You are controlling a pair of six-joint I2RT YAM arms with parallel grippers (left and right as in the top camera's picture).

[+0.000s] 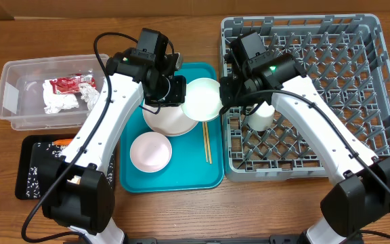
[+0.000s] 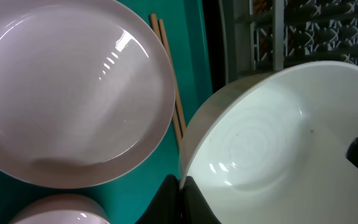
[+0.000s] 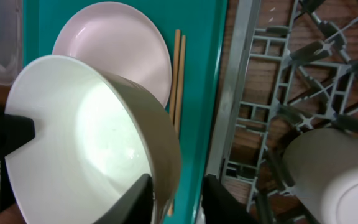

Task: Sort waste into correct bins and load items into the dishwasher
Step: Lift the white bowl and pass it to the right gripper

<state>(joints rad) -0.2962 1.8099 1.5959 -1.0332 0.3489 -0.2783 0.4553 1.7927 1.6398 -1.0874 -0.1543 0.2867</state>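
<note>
White bowl (image 3: 86, 143), closest to both wrist cameras, held by its rim over the 1 o'clock corner of the teal tray (image 1: 181, 177), next to the dish rack (image 1: 330, 81). Left gripper (image 2: 180, 186) is clamped tight on the bowl's rim at the bowl's 9 o'clock side in the overhead view. Right gripper (image 3: 178, 199) straddles the opposite rim at 3 o'clock. Its jaws are parted, with one finger inside against the wall and the outer finger (image 3: 222, 202) just clear of it.

Under the bowl, at its 7 o'clock, a large pale pink plate (image 1: 168, 118) lies on the teal tray. A smaller pink plate (image 1: 149, 150) sits at the tray's 7 o'clock. The chopsticks (image 1: 206, 142) lie side by side along the tray's 3 o'clock edge.

The dish rack fills the table's 3 o'clock side, with one white cup (image 1: 261, 116) near its 9 o'clock edge. The clear tub (image 1: 19, 102), at the table's 10 o'clock, holds the red wrapper (image 1: 70, 84) and crumpled napkins (image 1: 63, 100). The black tray (image 1: 36, 169), at 8 o'clock, carries the carrot (image 1: 61, 141) at its upper edge.
</note>
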